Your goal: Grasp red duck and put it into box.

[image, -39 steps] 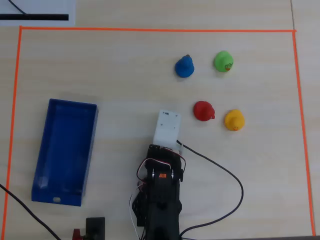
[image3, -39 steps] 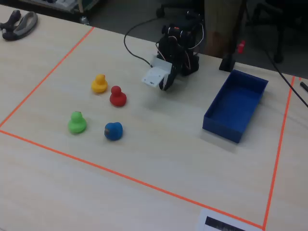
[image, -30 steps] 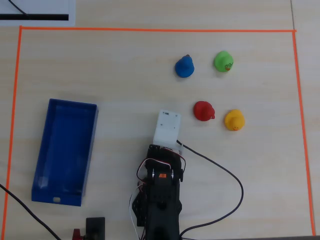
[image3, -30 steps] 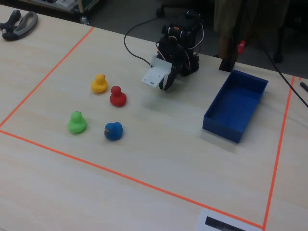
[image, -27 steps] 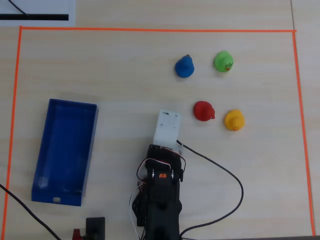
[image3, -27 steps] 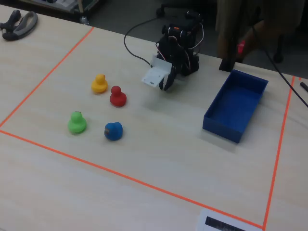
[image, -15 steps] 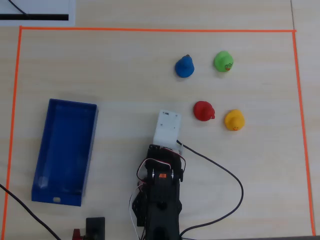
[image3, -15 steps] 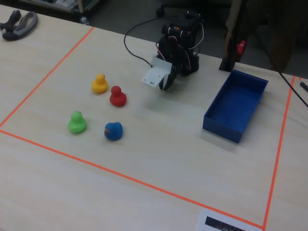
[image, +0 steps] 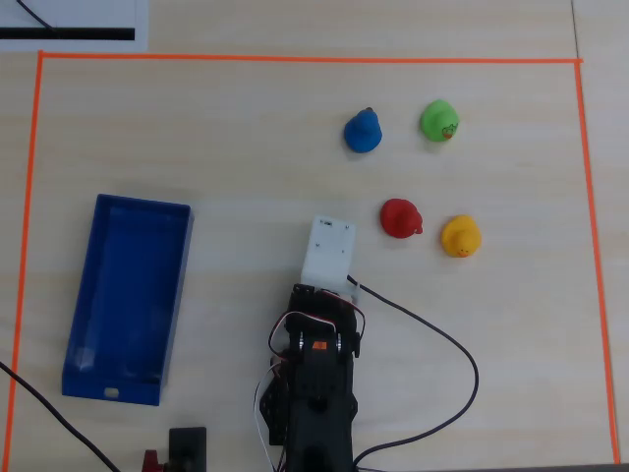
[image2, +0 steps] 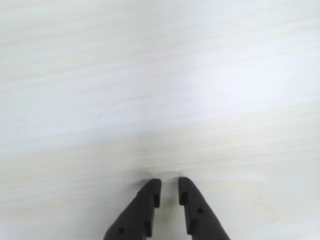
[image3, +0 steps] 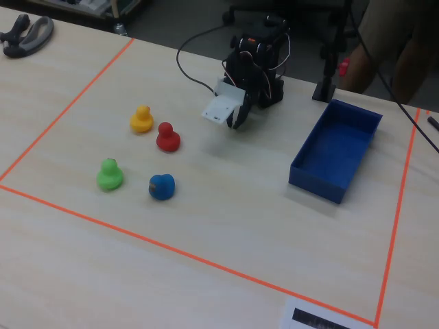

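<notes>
The red duck stands on the light wooden table, also seen in the fixed view. The blue open box lies at the left in the overhead view and at the right in the fixed view; it looks empty. My gripper hangs folded close to the arm base, low over bare table, its jaws almost together with only a narrow gap and nothing between them. In the fixed view the gripper is well right of the red duck. From overhead it is hidden under the white camera housing.
A blue duck, a green duck and a yellow duck stand around the red one. Orange tape frames the work area. A black cable loops right of the arm base.
</notes>
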You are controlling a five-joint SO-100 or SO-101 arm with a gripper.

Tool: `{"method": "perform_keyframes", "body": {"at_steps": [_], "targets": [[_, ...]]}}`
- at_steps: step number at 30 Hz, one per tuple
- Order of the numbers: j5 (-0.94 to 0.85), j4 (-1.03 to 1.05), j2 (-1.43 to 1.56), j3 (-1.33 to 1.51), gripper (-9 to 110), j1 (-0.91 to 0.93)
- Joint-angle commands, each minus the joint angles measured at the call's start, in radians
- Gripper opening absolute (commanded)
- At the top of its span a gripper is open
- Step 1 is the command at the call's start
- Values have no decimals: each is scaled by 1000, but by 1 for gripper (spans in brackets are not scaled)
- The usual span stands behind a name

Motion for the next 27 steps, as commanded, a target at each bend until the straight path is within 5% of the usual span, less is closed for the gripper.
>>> {"method": "perform_keyframes", "body": {"at_steps": [1,27], "targets": [[-2,14,-9,-3,1,-5],[-35,-64,-40,-17,7,78]]}}
